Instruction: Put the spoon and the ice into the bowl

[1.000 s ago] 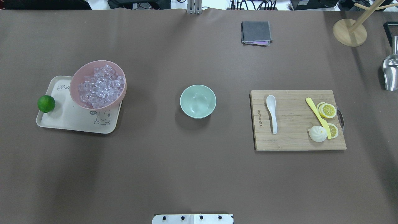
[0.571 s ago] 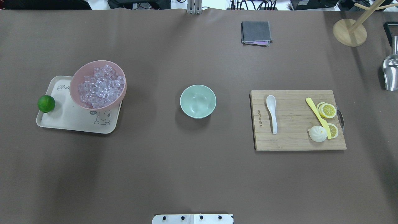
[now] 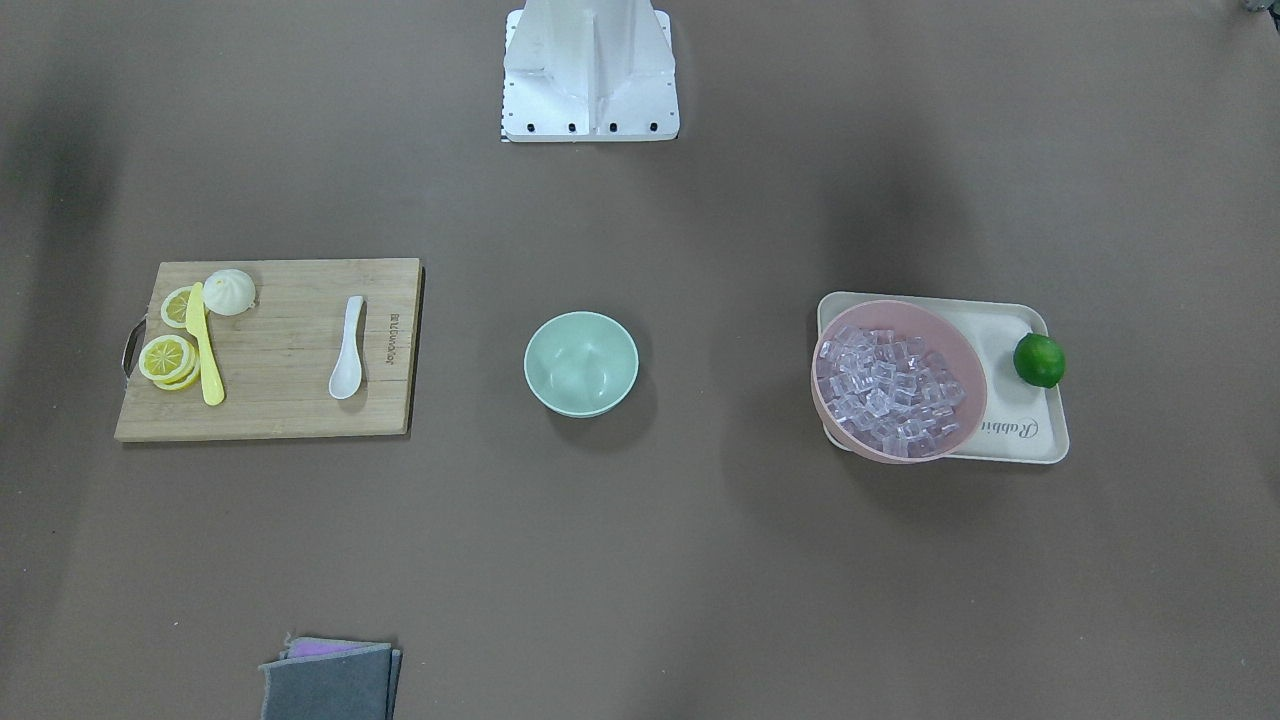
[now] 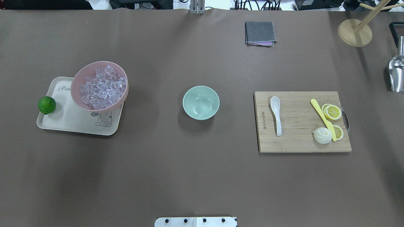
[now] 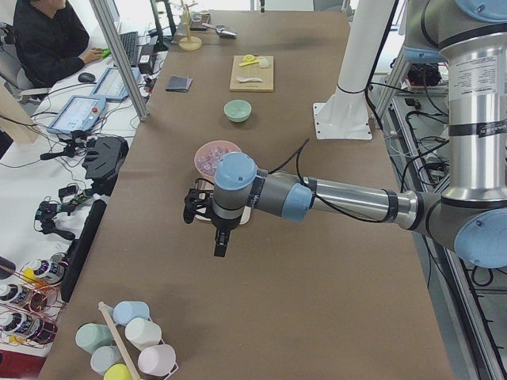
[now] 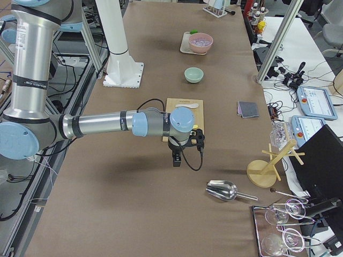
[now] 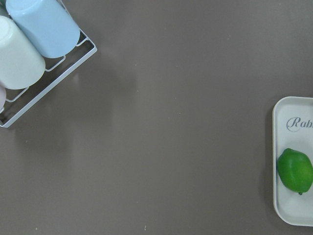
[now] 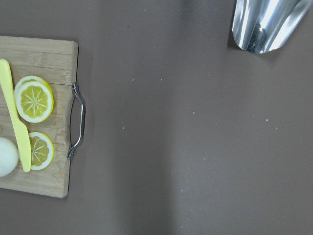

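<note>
Overhead exterior shows spoon point(image 4: 276, 115) on cutting board point(image 4: 300, 140), ice point(image 4: 101, 88) in pink bowl point(image 4: 75, 82), bowl point(image 4: 201, 104) between; spread of left gripper point(image 5: 219, 244) and right gripper point(image 6: 176, 159) cannot be told.

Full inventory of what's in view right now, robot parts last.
spoon: one, white, on cutting board
ice: heap, clear, in pink bowl
bowl: one, mint-green, empty, table centre
pink bowl: one, pink, on tray's corner
tray: one, cream, robot's left side
lime: one, green, on tray
cutting board: one, wooden, robot's right side
knife: one, yellow, on cutting board
lemon slices: about three, yellow, beside knife
bun: one, white, on cutting board
cloth: one, grey, far edge
scoop: one, metal, right end
stand: one, wooden, far right corner
cups: several, pastel, left end
left gripper: black, above table between tray and cups; jaws unclear
right gripper: black, between cutting board and scoop; jaws unclear
</note>
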You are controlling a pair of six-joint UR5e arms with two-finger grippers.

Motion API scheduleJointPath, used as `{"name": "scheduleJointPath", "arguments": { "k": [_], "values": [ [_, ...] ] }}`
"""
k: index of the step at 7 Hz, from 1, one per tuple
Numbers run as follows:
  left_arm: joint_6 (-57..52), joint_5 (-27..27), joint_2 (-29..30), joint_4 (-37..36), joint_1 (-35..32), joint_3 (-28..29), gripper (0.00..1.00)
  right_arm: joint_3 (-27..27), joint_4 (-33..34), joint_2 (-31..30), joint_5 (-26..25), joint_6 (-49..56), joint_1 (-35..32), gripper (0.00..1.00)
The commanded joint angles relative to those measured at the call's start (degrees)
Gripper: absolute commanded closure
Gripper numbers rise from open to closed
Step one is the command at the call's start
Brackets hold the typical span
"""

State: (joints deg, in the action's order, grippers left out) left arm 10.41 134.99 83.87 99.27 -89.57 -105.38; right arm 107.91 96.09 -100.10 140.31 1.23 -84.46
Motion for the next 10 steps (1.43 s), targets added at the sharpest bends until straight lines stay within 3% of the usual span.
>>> {"name": "scheduleJointPath", "arguments": {
  "k": [1,3,6,8,10],
  "values": [
    [0.1,-0.5,1.1,1.3,0.0,-1.2,0.01,1.6,0.0,1.8,-0.3,0.1,0.1,0.0],
    [0.1,-0.4,6.6,6.1,1.7,-1.3,0.01,1.9,0.0,3.6,-0.4,0.1,0.1,0.0],
    [6.5,0.4,9.0,11.6,5.9,-1.3,0.01,1.9,-0.1,8.7,0.4,-1.8,0.3,0.0],
    [17.1,-3.0,13.5,11.6,11.6,-1.1,0.02,2.0,-0.3,9.0,3.7,-4.6,0.3,0.0],
    [28.9,-8.1,16.1,11.7,17.1,-3.3,0.01,1.2,-6.8,8.0,3.9,-4.6,0.3,0.0]
  ]
}}
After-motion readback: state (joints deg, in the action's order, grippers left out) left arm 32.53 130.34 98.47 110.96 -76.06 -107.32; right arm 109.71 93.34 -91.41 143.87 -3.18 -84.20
